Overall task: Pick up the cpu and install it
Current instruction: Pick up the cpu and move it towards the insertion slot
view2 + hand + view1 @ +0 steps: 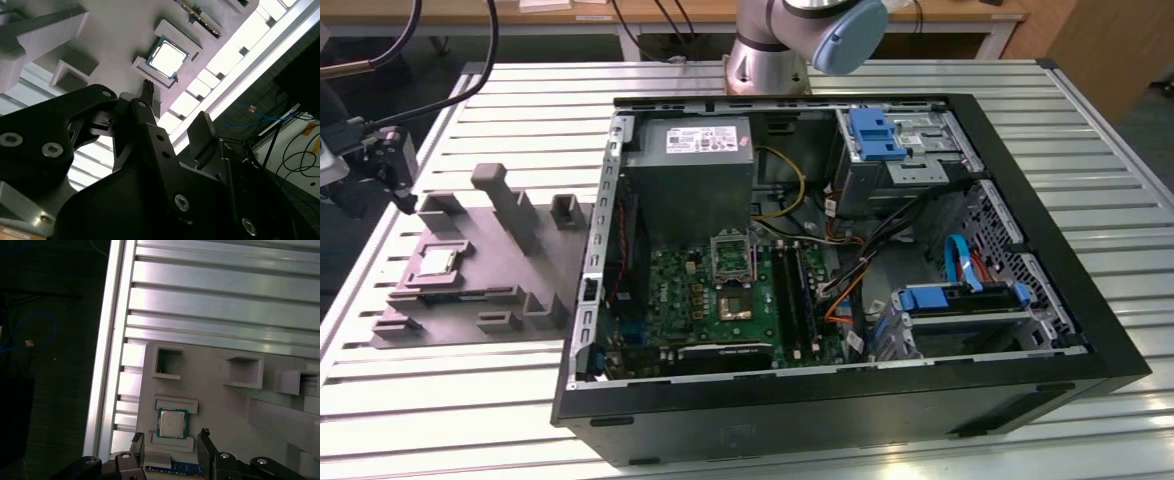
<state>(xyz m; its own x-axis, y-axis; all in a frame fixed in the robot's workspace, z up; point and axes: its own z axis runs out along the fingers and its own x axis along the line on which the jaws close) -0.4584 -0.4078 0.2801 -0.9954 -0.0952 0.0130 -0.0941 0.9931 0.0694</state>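
The cpu [438,262] is a small silvery square chip lying flat in a recess of the grey fixture tray [480,300], on the exterior view's left. My gripper [394,180] hangs above the tray's far left end. In both wrist views the cpu [172,423] [167,57] lies below, between raised grey ledges. The gripper [170,436] is open, its two dark fingertips [204,433] spread wider than the chip and above it, holding nothing. In the open computer case, the socket [731,303] sits on the green motherboard [680,290].
The black computer case [854,400] lies open on the slatted metal table [440,400]. Inside it are a grey power supply box [694,170], blue drive brackets [874,135] and loose cables [854,270]. The tray carries upright grey posts [500,195]. The arm's base [767,60] stands behind the case.
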